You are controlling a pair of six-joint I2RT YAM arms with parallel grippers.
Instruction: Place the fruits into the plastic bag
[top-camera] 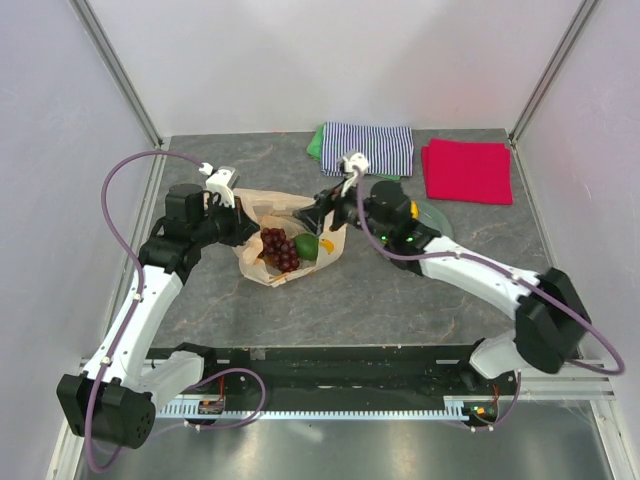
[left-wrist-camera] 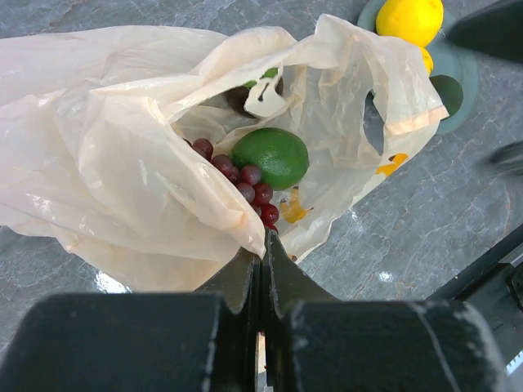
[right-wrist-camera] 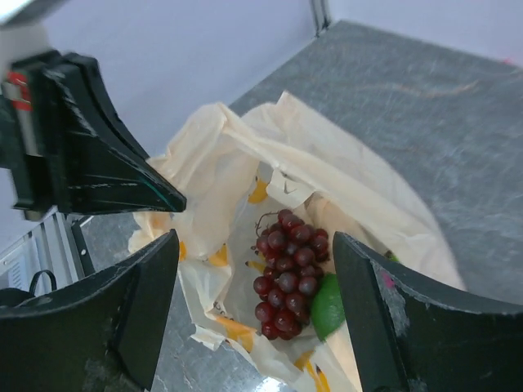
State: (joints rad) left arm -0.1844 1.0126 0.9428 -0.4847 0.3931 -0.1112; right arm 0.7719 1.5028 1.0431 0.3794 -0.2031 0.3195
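The plastic bag (top-camera: 262, 268) lies mid-table with its mouth held open. In it are the purple grape bunch (top-camera: 278, 248) and the green lime (top-camera: 305, 247). My left gripper (top-camera: 248, 230) is shut on the bag's edge (left-wrist-camera: 245, 233); the grapes (left-wrist-camera: 249, 184) and lime (left-wrist-camera: 271, 157) lie just beyond. My right gripper (right-wrist-camera: 255, 241) is open and empty above the bag's mouth, over the grapes (right-wrist-camera: 288, 273) and lime (right-wrist-camera: 328, 306). A yellow lemon (left-wrist-camera: 410, 18), a second yellow fruit (left-wrist-camera: 426, 59) and a dark green fruit (left-wrist-camera: 446, 94) sit on the plate (left-wrist-camera: 470, 73).
A striped folded cloth (top-camera: 372, 148) and a red folded cloth (top-camera: 467, 170) lie at the back. The grey-green plate (top-camera: 438, 216) is right of the bag, mostly hidden under my right arm. White walls close in the sides and back.
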